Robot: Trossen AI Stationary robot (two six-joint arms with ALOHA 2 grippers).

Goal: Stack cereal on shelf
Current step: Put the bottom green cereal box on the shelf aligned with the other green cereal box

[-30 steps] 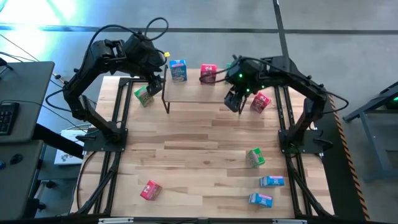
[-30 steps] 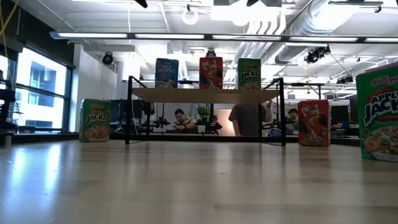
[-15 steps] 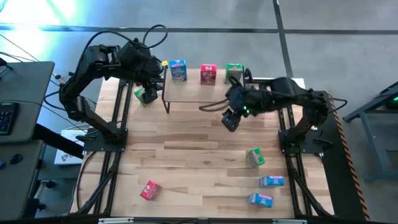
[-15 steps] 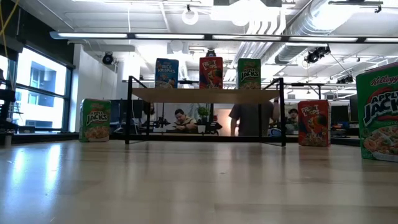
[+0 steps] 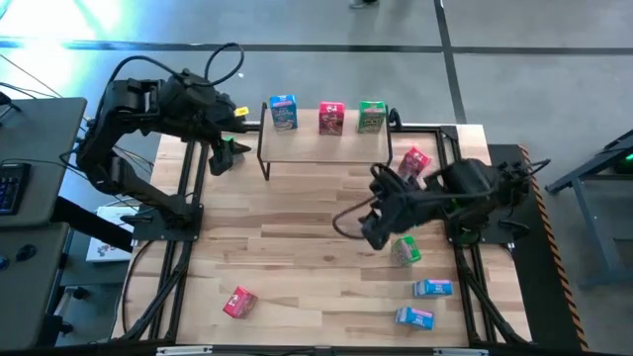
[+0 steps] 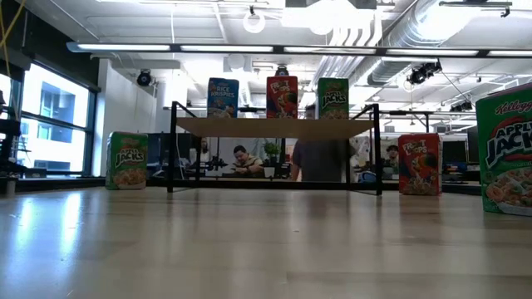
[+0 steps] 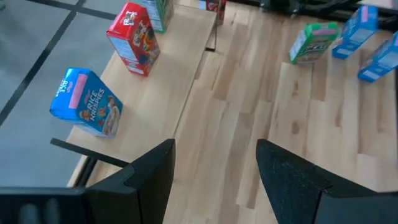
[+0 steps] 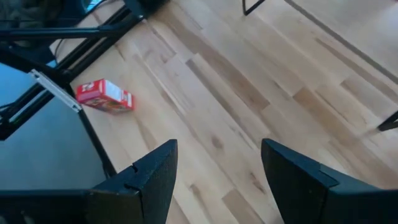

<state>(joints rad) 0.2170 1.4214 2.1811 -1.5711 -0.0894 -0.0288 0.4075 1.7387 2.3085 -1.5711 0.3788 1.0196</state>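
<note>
High view: shelf (image 5: pixel 326 146) sits at the far edge of the table (image 5: pixel 297 247), carrying three boxes in a row: blue box (image 5: pixel 283 112), red box (image 5: pixel 330 118), green box (image 5: pixel 372 116), with bare board in front of them. Left gripper (image 5: pixel 220 153) hangs at the far left corner just beside the shelf's left end; its spread is hard to judge from above. Right gripper (image 5: pixel 374 229) hovers over the right middle of the table, just beside a loose green box (image 5: pixel 405 250). A second red box (image 5: pixel 414 161) lies near the shelf's right end. Two blue boxes (image 5: pixel 432 288) (image 5: pixel 414 317) lie near the right front edge, close together. A third red box (image 5: pixel 239 302) lies near the front left. The wide centre of the table is open wood.

Low view: shelf board (image 6: pixel 274 127) on black legs, three boxes upright on top. A green box (image 6: pixel 126 160) stands on the table left of the shelf, a red one (image 6: pixel 419 164) to the right, and another green one (image 6: pixel 504 149) at the picture's right edge. Open space shows under the board. A person (image 6: pixel 320 158) stands behind it.

Left wrist view: left gripper (image 7: pixel 214 168) is about half open with nothing between the fingers, over the table just beside the shelf edge; the blue box (image 7: pixel 86 102) and red box (image 7: pixel 133 39) stand on the board.

Right wrist view: right gripper (image 8: pixel 217 171) is about half open and carries nothing, over bare planks; the fallen red box (image 8: pixel 104 96) lies near the table edge.
</note>
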